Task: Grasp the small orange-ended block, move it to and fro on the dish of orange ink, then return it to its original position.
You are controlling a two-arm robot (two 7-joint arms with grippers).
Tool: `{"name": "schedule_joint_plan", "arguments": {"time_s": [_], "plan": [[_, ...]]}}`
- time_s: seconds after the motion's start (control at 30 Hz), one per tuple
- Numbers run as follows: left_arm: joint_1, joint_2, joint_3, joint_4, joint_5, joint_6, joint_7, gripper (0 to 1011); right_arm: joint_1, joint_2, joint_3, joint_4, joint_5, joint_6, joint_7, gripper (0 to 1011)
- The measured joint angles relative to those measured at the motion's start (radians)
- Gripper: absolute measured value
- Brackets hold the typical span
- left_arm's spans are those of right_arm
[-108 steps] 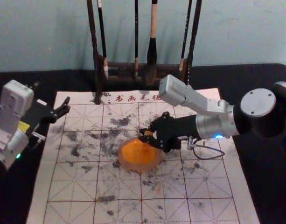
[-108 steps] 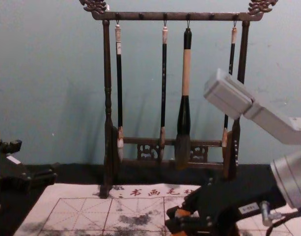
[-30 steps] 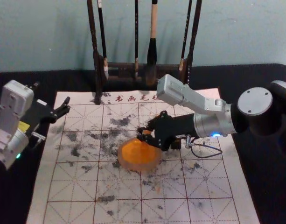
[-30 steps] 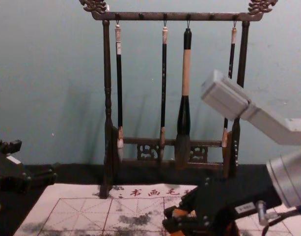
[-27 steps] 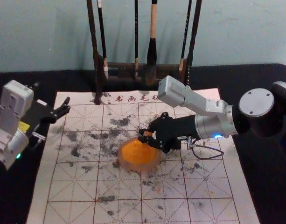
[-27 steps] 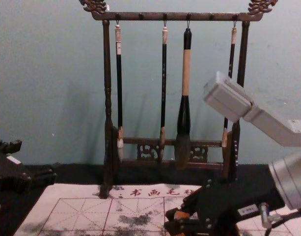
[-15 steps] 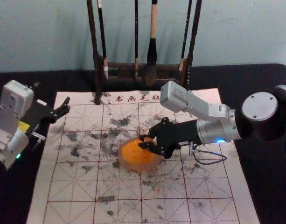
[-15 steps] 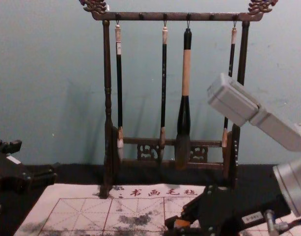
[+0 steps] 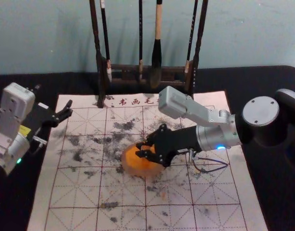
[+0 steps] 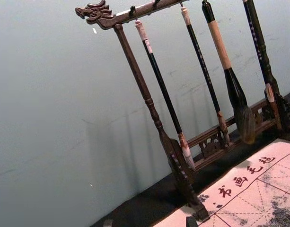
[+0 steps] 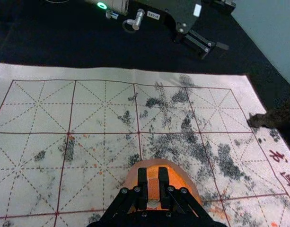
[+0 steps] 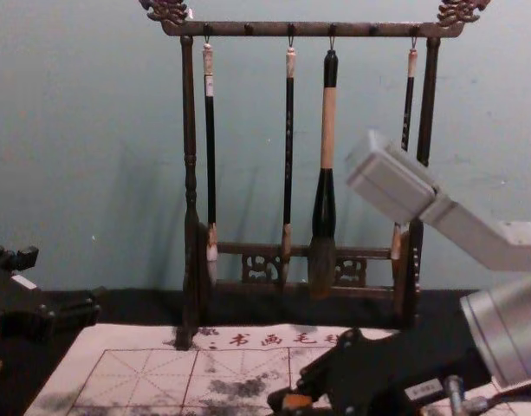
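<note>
The right hand (image 9: 139, 149) is over the shallow round dish of orange ink (image 9: 133, 168), its 2 black fingers closed on the small rectangular block with orange on it (image 11: 153, 189). The block sits between the fingertips, above the dish in the right wrist view; whether its lower end touches the ink, I cannot tell. I judge the to-and-fro inking to be the step in hand — the next move calls for light, level strokes within the rim, then a lift and a return to the block's original spot. Pressing hard could shift the dish on the white gridded mat (image 9: 89, 192). The left hand (image 9: 54, 99) is parked at the mat's left edge, fingers apart — nothing gripped.
</note>
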Motion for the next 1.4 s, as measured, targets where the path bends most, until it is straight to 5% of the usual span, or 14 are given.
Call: {"name": "schedule_joint_plan", "arguments": {"time_s": [0.83, 1.4], "plan": [[0.0, 0.0, 0.0, 0.0, 0.0, 0.0, 0.0, 1001, 0.053, -0.087, -0.016, 0.114, -0.002, -0.021, -0.014, 119], [0.0, 0.0, 0.0, 0.0, 0.0, 0.0, 0.0, 1001, 0.046, -0.064, 0.006, 0.108, -0.011, -0.017, -0.032, 119]]}}
